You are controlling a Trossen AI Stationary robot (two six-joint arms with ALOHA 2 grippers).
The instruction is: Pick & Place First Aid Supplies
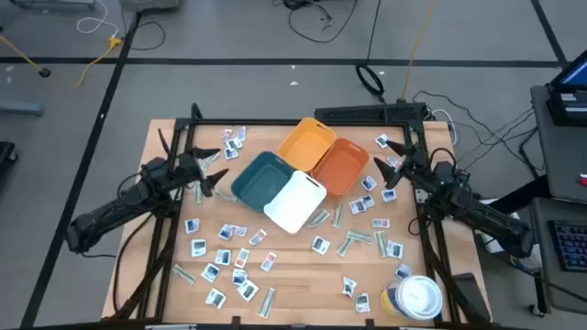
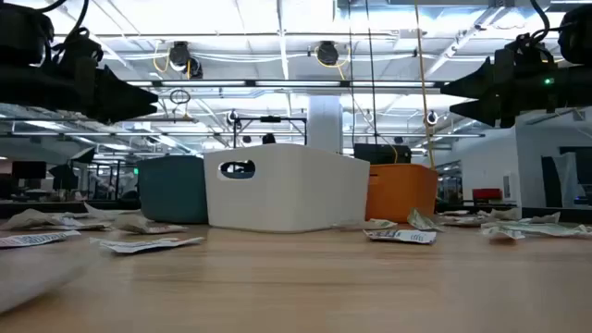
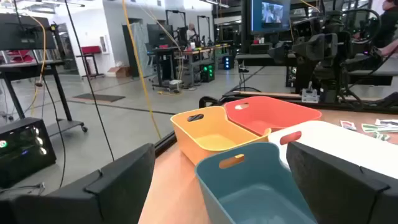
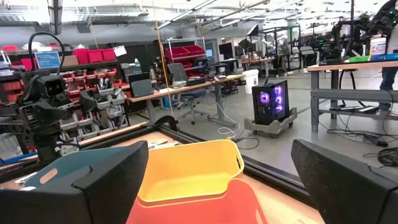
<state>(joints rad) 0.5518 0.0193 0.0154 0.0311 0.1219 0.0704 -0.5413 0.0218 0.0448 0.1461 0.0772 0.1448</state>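
Overhead view of the wooden table (image 1: 293, 275) at what I am judging to be the very start of the task: I am holding the left gripper (image 1: 207, 176) at centre-left of the frame and the right gripper (image 1: 393, 170) at centre-right, each with its fingers spread wide and empty, both flanking a cluster of four plastic bins, namely the teal bin (image 1: 260, 178), the white bin (image 1: 295, 202), the yellow bin (image 1: 306, 144) and the orange bin (image 1: 339, 166). The first aid supplies (image 1: 225, 257), small flat white packets and narrow grey-green strips, are lying scattered over the table around the bins, mostly across the lower half of the frame, with a few at upper centre; every bin interior I am seeing is bare, so all the sorting is remaining. A round white-lidded tub (image 1: 420, 298) is standing at lower right. The table-level view is hiding the yellow bin behind the white one, while both wrist views are looking into the bins and confirming them empty.
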